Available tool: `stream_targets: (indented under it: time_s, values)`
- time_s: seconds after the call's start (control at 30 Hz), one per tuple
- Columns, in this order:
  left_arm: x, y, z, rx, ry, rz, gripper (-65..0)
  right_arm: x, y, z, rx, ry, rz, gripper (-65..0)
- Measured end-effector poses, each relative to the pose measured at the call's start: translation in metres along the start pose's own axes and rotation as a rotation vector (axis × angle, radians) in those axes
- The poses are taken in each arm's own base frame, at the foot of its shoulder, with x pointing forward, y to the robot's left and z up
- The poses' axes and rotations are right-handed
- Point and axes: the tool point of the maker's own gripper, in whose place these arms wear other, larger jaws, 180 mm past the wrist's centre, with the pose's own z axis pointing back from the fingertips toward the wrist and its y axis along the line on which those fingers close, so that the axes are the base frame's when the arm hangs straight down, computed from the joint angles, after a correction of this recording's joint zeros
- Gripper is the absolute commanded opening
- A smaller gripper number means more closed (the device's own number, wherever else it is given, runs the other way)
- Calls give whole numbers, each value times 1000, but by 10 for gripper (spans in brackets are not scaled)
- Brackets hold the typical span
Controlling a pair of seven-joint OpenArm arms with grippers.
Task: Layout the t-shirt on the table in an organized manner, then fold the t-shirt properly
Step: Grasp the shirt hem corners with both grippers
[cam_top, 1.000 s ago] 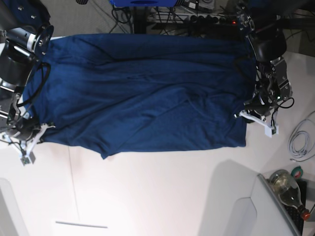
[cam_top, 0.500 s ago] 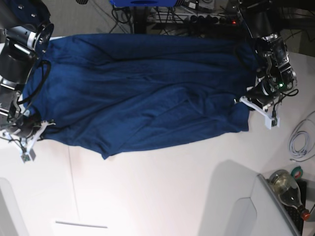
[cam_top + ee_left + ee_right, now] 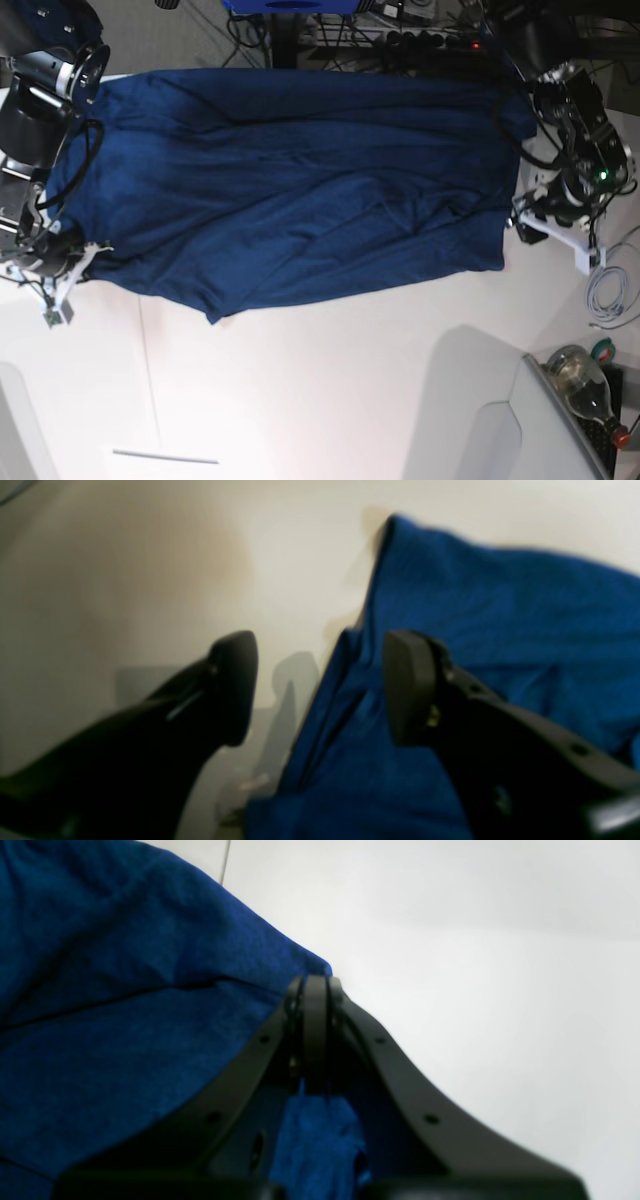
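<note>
Base view: the shirt [image 3: 290, 190] lies spread across the far half of the table [image 3: 330, 400], wide but creased, with long ridges running through the middle and a ragged near hem that dips at one corner. The left gripper [image 3: 555, 225] sits just beside the shirt's edge on this view's right, off the cloth. The right gripper [image 3: 55, 275] is at the opposite corner, pressed to the fabric.

Left wrist view: the left gripper [image 3: 320, 685] has its jaws standing well apart with nothing between them; the shirt [image 3: 475, 645] edge lies loose under and beside one finger, bare table [image 3: 125, 570] under the other.

Right wrist view: the right gripper [image 3: 315, 1035] is clamped tight, a pinch of shirt [image 3: 125, 1015] caught in it and a tuft showing behind the tips; white table [image 3: 475, 965] lies beyond.

The cloth looks light, soft and limp, so it will likely sag and bunch wherever it is unsupported and drag rather than slide cleanly. Corners and hems seem the best holds: a pinch through both layers at an edge, both sides pulled evenly to draw out the creases.
</note>
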Motion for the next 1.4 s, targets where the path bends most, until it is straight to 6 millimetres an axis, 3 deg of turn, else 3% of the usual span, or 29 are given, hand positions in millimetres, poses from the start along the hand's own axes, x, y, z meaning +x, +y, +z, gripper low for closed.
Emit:
stream_targets:
  time_s: [0.17,0.37,0.5,0.6,0.83,0.93,1.07,1.27,1.4]
  values:
    - [29,-3,-30,-37,-76,55,-92,0,1,0,1,-1,1,-650]
    - [12,-30,-71,-112,25,-24,-95,1,0,0,1,-3,1,-650]
    - [15,-41,-79,-134,-25,-41,-95,1,0,0,-1,-1,3,-650]
    - [1,-43,-88,-135,-7,-39,-95,1,0,0,-1,-3,3,-650]
    - [10,-58,-104,-171,-51,7,-107,2,0,0,-2,-5,3,-650]
    - [10,-57,-104,-171,-50,17,-260,2,-2,0,-4,-4,4,-650]
    - [5,-56,-105,-170,-32,18,-629,2,-1,0,-3,-5,4,-650]
    - [6,-55,-104,-172,-19,16,-650,4,-1,0,-3,-7,4,-650]
    - [22,-58,-100,-167,-27,-19,-650,17,-4,1,-9,-28,7,-650]
